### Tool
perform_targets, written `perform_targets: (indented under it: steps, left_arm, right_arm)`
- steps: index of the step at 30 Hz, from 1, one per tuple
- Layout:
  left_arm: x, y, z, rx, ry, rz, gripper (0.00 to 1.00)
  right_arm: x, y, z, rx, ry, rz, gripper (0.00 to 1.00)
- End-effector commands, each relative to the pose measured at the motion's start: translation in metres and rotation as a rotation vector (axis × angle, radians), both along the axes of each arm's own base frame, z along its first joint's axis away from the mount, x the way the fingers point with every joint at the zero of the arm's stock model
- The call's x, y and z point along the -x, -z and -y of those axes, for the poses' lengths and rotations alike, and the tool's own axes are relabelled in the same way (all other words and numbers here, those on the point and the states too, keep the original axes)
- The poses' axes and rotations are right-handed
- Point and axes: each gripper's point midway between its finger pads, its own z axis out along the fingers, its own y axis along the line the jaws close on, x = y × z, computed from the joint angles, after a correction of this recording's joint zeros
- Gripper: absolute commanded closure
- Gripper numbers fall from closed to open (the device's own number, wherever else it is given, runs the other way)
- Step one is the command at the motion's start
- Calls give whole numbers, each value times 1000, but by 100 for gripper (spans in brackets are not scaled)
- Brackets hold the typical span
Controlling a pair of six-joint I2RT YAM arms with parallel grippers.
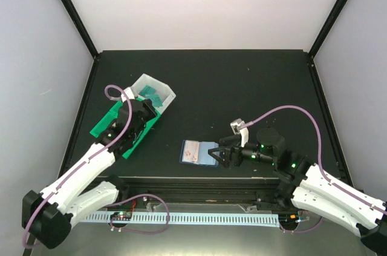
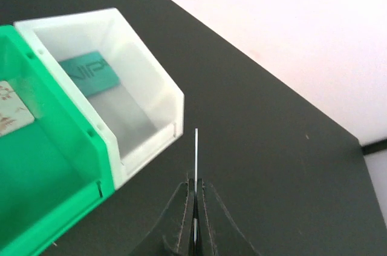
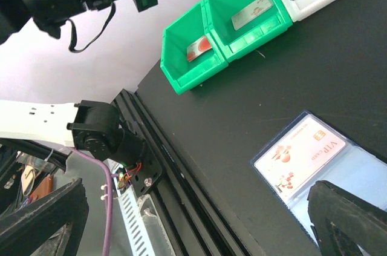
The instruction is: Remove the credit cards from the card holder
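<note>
Bright even light, blurred close foregrounds

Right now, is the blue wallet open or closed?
Open. The wallet lies spread flat with its pale inside facing up, and a card shows on one half.

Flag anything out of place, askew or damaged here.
Nothing spilled or damaged. The row of bins sits diagonal to the table edge. The card holder lies open, a pale card on it. The left gripper pinches a thin card edge-on near the white bin.
</note>
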Motion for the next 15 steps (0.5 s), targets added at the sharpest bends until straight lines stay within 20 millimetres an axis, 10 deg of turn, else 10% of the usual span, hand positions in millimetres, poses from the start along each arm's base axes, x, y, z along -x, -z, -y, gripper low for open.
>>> perform_targets:
  steps: [1,15]
  left_arm:
    - [-28,-23,-25,17,-184,36,98]
    - [-109,14,-59,-18,-441,-76,98]
  right_arm:
    - [-1,-13,-1,-15,-2,24,0]
    - [1,-11,1,26,-10,33,0]
